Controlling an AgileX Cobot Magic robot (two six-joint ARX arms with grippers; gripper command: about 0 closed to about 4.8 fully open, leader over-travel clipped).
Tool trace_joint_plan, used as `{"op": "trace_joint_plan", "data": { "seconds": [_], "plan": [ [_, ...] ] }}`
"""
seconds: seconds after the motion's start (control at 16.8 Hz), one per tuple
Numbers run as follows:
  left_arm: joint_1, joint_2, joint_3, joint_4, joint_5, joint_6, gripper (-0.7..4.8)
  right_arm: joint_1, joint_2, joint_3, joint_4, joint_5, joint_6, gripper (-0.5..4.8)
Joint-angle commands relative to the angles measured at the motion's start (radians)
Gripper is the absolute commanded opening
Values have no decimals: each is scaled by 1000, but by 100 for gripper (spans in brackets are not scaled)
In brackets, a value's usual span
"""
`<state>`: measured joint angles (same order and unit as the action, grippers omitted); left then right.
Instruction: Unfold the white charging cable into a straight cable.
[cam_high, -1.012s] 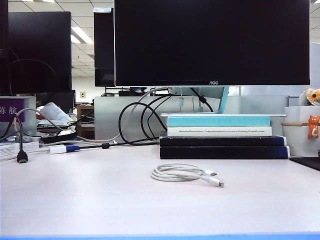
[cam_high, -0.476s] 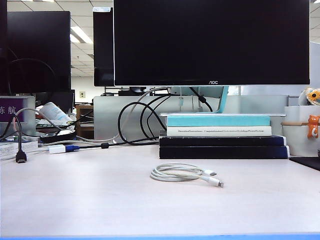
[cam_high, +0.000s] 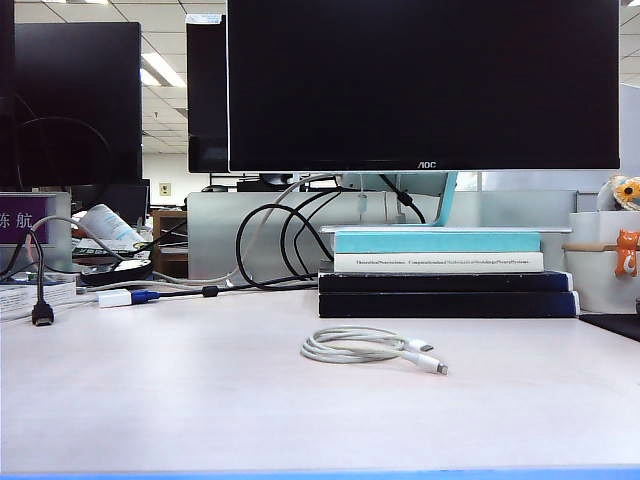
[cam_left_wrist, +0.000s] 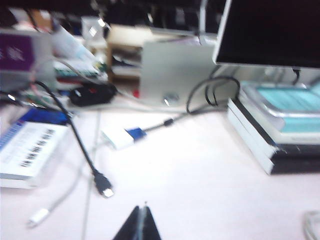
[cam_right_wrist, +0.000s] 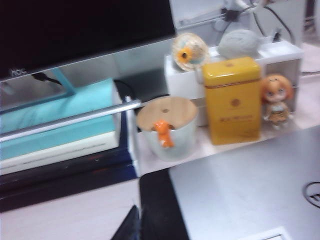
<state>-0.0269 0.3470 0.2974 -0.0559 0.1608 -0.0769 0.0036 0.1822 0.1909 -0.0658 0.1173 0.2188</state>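
Note:
The white charging cable (cam_high: 360, 345) lies coiled in a flat loop at the middle of the white desk, its two small white plugs (cam_high: 428, 360) pointing right. Neither arm shows in the exterior view. In the left wrist view my left gripper (cam_left_wrist: 143, 216) appears as a dark tip with its jaws pressed together, holding nothing, over bare desk; a pale edge of the cable's coil (cam_left_wrist: 313, 225) shows off to one side. My right gripper (cam_right_wrist: 136, 221) is also shut and empty, above the desk beside a black mat (cam_right_wrist: 160, 210).
A stack of books (cam_high: 440, 275) under the big monitor (cam_high: 420, 85) stands behind the coil. Black monitor cables (cam_high: 280, 245), a white adapter with a blue plug (cam_high: 125, 297) and a black plug (cam_high: 42, 314) lie at left. A silver laptop (cam_right_wrist: 250, 180), yellow tin (cam_right_wrist: 232, 100) and white cup (cam_right_wrist: 167, 127) sit at right.

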Motion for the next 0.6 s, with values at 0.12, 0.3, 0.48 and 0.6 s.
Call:
{"op": "trace_joint_plan", "data": {
  "seconds": [0.12,0.3,0.48,0.6],
  "plan": [
    [-70,317,149,53,98,69,-6,92,380,172,85,-8,20,-5],
    [-225,545,309,14,106,175,-6,195,667,323,84,-134,0,-6],
    [-310,691,428,-63,106,221,-6,233,844,463,3,-275,-68,-6],
    [-339,776,507,-143,84,224,-6,234,922,544,-81,-323,-84,-5]
  ]
}}
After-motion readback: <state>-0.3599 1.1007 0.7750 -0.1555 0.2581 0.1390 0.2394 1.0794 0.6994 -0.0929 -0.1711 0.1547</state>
